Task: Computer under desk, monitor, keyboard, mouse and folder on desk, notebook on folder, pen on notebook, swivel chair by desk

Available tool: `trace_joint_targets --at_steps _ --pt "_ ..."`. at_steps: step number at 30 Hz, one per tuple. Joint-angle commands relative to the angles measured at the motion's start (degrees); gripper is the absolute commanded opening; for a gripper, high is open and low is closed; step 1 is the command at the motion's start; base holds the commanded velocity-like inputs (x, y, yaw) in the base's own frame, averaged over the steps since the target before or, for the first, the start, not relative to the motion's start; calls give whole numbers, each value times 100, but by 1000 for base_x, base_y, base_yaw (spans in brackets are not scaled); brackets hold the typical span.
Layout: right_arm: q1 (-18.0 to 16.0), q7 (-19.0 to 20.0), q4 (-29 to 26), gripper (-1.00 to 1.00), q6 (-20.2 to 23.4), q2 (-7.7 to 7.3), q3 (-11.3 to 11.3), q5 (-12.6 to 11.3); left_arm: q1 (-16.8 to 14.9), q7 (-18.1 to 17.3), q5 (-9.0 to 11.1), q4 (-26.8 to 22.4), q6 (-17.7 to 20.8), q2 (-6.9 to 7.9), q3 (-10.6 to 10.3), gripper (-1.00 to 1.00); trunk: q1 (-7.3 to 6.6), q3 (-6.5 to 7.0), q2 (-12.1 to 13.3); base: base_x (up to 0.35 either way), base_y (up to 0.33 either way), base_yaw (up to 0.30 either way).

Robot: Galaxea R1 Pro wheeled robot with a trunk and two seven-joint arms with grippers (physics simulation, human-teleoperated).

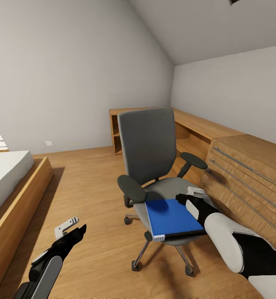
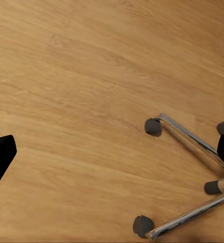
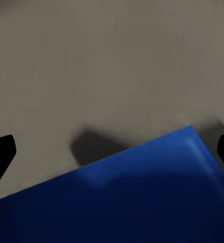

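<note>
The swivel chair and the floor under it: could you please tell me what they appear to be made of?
Swivel chair: matte grey back and seat, probably fabric; the base legs look like polished metal, bright and reflective. Floor: light wood planks, judging by the grain lines, with a low sheen.

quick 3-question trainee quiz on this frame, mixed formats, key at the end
1. True or false: the blue folder lies on the seat of the swivel chair.
2. Which gripper is at the folder's edge? A) left gripper B) right gripper
3. Fill in: the left gripper hangs over the wooden ____, beside the chair's wheeled base.

Key:
1. True. The folder's front edge overhangs the seat slightly.
2. B. In the right wrist view the fingers stand apart, either side of the folder.
3. floor
</note>
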Motion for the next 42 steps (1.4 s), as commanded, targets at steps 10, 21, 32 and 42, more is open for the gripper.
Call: trace_joint_targets --at_steps 10,21,32,42 --pt "0 -16 -11 100 25 -3 -3 -39 -3 58 59 -8 6 6 -13 100 -2 -5 -3 -155 0 0" --pt "-1 -16 -11 100 24 -8 -3 -38 -3 58 59 8 -2 -2 -13 100 -2 -5 -3 -8 0 0" --pt "-1 -16 -11 100 19 -8 -3 -38 -3 58 67 9 -7 -8 -13 100 -68 48 118 0 0 0" --pt "-1 -16 -11 100 18 -8 -3 -38 -3 58 67 9 -12 -12 -13 100 -288 228 519 0 0 0"
